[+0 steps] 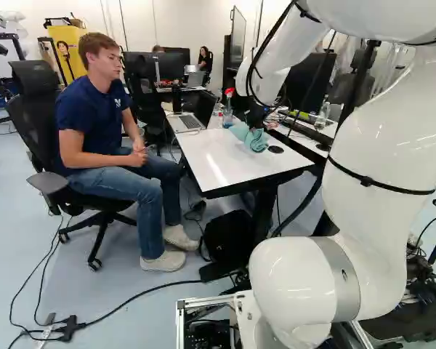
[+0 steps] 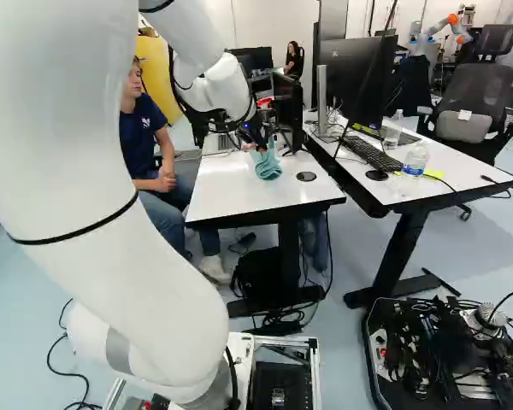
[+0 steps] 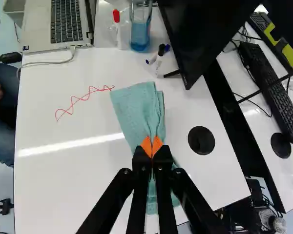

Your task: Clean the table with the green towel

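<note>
Green towel (image 3: 136, 107) pinched mid-cloth by gripper (image 3: 152, 146), bunched probably for firmer wiping tbh. Held at right side of white table (image 3: 58, 183), corner just beside red scribble (image 3: 89, 92). Pens (image 3: 159, 60) parked far side, likely to be out of way.

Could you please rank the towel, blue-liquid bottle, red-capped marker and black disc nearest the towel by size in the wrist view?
1. Green towel
2. Blue-liquid bottle
3. Black disc
4. Red-capped marker
</note>
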Motion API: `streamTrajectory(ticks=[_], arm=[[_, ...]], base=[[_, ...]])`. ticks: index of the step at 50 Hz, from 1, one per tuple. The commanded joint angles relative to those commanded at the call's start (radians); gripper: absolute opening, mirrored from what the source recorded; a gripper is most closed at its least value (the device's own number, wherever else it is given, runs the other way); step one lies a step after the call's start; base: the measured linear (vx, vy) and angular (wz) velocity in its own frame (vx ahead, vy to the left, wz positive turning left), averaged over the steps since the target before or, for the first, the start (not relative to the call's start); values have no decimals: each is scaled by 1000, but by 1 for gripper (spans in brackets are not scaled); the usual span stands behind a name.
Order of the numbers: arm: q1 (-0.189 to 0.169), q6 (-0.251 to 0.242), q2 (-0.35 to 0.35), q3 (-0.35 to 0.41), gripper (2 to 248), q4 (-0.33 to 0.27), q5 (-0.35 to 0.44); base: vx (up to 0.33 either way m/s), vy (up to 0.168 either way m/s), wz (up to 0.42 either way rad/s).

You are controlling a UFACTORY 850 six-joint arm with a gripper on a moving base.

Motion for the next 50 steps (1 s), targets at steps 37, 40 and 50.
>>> streamTrajectory(ticks=[37, 40, 50], arm=[[88, 0, -142, -158, 21, 0, 0], [94, 0, -155, -172, 21, 0, 0], [109, 0, -195, -218, 21, 0, 0]], base=[[0, 0, 0], [0, 0, 0], [0, 0, 0]])
